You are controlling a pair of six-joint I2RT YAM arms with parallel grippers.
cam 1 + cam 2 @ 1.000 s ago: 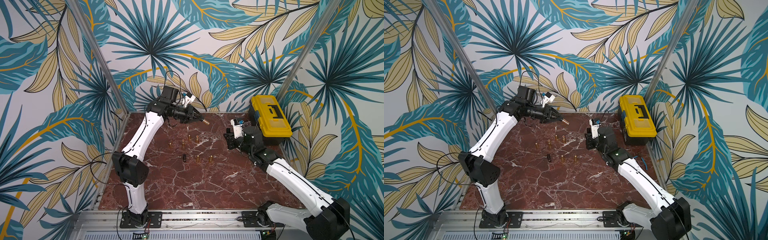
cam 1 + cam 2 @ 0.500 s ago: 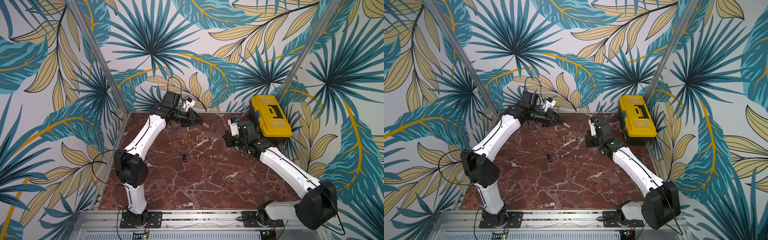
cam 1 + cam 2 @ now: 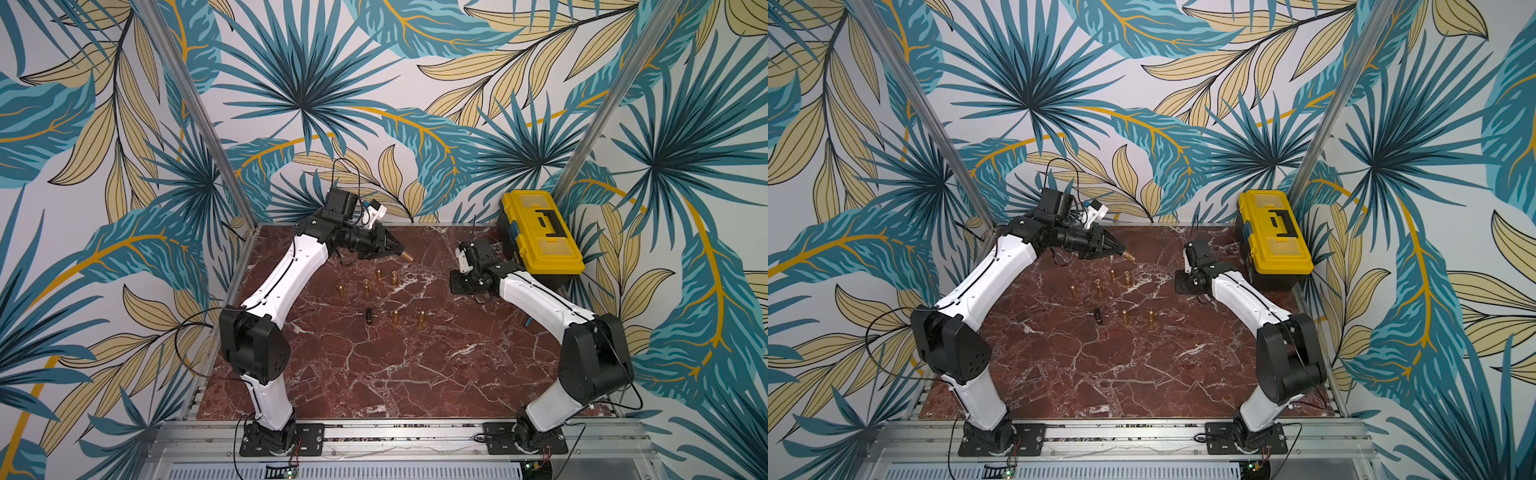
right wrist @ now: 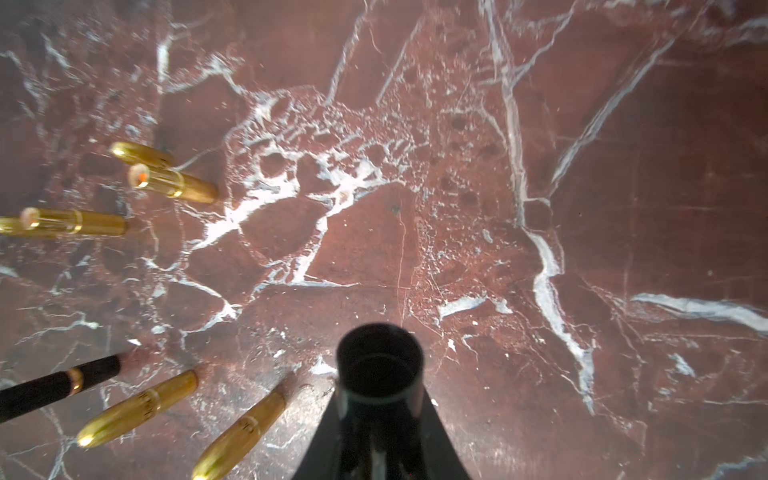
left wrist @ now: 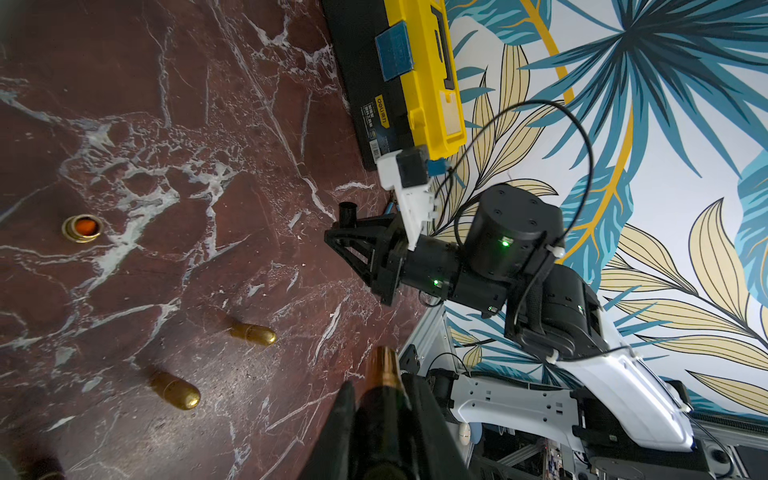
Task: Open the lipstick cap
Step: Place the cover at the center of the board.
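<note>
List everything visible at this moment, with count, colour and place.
table: one, red-brown marble with white veins, floor of the cell
toolbox: one, yellow lid on a black base, far right corner of the table
gold lipsticks: six, standing mid-table, four farther back and two nearer; at least one is uncapped and shows orange
black lipstick: one, standing beside the nearer gold pair
held lipstick: one, gold end sticking out of the left pincer, above the table
black cap: one, open end outward, in the right pincer
left pincer: shut on the held lipstick
right pincer: shut on the black cap
arms: two, white and black, based at the near edge
</note>
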